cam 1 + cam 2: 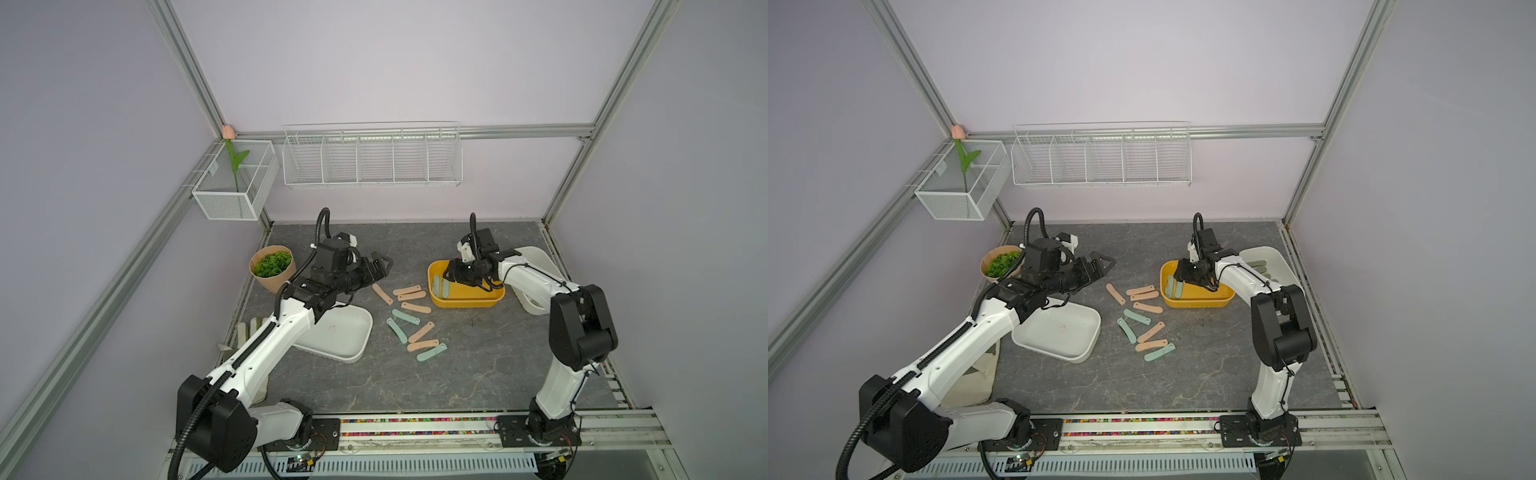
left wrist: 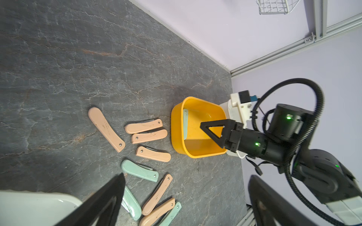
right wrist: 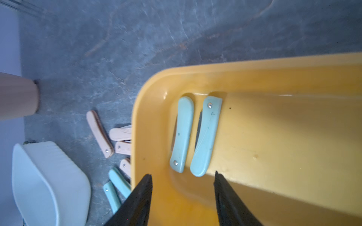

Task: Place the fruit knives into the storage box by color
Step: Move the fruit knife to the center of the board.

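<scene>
Several peach-pink fruit knives (image 1: 409, 293) and mint ones (image 1: 397, 330) lie loose mid-table; the left wrist view shows them too (image 2: 148, 136). Two mint knives (image 3: 182, 135) lie side by side in the yellow storage box (image 1: 465, 305). My right gripper (image 3: 183, 174) hangs open just above them inside the box, with nothing between its fingers. A white box (image 1: 1277, 259) behind the right arm holds olive knives (image 1: 1260, 266). My left gripper (image 2: 187, 177) is open and empty, hovering left of the loose knives (image 1: 382, 266), beyond the empty white box (image 1: 353, 332).
A paper pot of green leaves (image 1: 272, 266) stands at the back left. A pale striped glove (image 1: 249, 328) lies at the table's left edge under the left arm. A wire rack (image 1: 372, 158) and a mesh basket with a tulip (image 1: 235, 183) hang on the walls.
</scene>
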`<state>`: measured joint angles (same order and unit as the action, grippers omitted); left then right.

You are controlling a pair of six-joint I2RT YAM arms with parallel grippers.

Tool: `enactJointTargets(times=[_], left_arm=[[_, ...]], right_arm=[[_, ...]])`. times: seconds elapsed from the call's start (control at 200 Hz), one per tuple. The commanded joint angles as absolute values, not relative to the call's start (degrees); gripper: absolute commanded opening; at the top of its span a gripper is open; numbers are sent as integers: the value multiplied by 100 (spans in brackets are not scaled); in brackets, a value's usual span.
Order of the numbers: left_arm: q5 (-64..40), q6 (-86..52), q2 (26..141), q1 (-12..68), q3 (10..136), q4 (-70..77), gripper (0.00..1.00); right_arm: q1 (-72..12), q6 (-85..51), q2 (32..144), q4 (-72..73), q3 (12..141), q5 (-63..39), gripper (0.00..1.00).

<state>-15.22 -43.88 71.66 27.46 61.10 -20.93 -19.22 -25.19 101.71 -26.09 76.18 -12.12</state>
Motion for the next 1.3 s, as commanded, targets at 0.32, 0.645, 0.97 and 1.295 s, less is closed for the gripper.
enactJointTargets(times=[0.32, 0.645, 0.97, 1.295], left_arm=[[-576, -4924, 6201, 3383, 4885, -2170, 99], [565, -5013, 5644, 3348, 4697, -2565, 99], [-113, -4922, 5770, 2633, 4897, -2786, 99], [-493, -4825, 5829, 2368, 4841, -2738, 99]], right_arm=[[-3221, -2492, 8148, -3793, 6585, 3, 82], [-5166, -3659, 7846, -4233, 5712, 1732, 94], [-6423, -4254, 9498, -4737, 6624, 2808, 89], [-6711, -4349, 10447, -4563, 6952, 2628, 89]])
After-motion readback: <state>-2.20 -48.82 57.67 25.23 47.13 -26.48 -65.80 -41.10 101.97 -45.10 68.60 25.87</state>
